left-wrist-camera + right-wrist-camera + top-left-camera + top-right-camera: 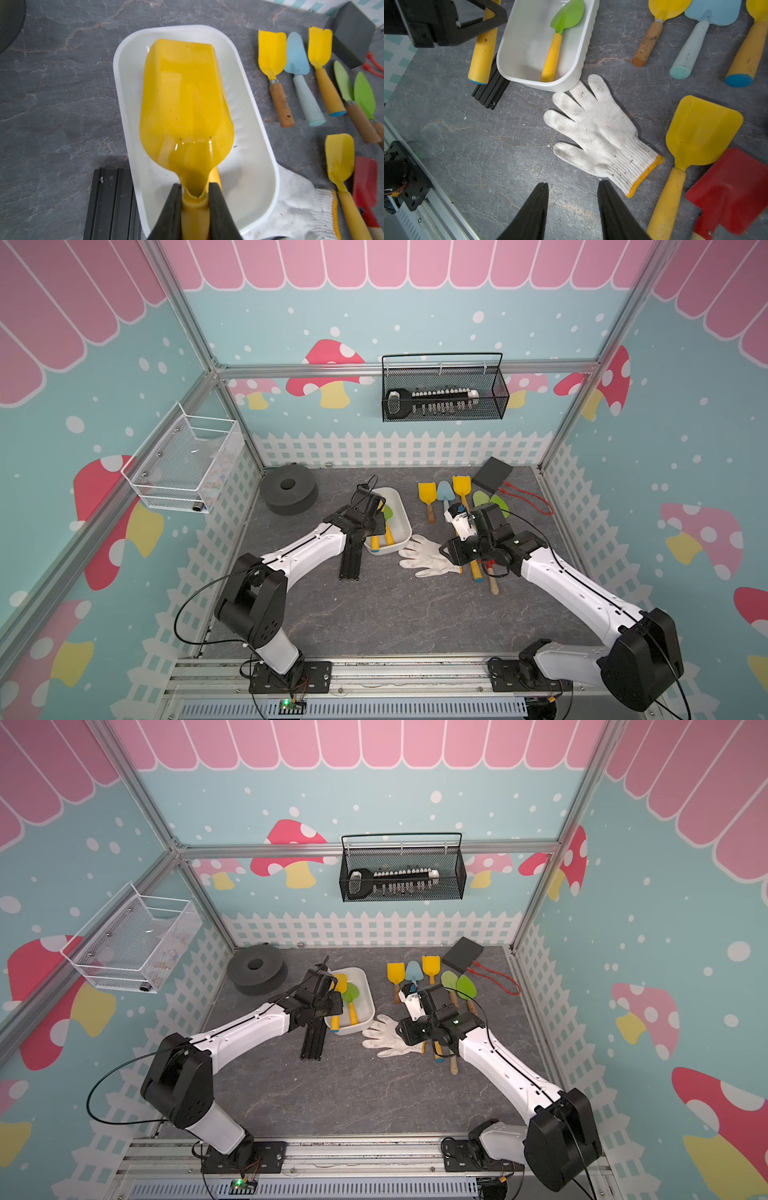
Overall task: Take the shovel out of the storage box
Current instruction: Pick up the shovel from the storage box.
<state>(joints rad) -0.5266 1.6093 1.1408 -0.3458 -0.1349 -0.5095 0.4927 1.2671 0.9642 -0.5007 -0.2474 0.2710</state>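
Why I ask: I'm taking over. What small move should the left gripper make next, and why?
Probably carry the yellow shovel sideways, clear of the storage box. The left gripper is shut on its neck, and its blade hangs over the box.

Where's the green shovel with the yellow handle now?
The green shovel lies inside the storage box, handle end toward the white glove, seen from the right wrist; the left gripper holds the yellow shovel on the robot's left of it.
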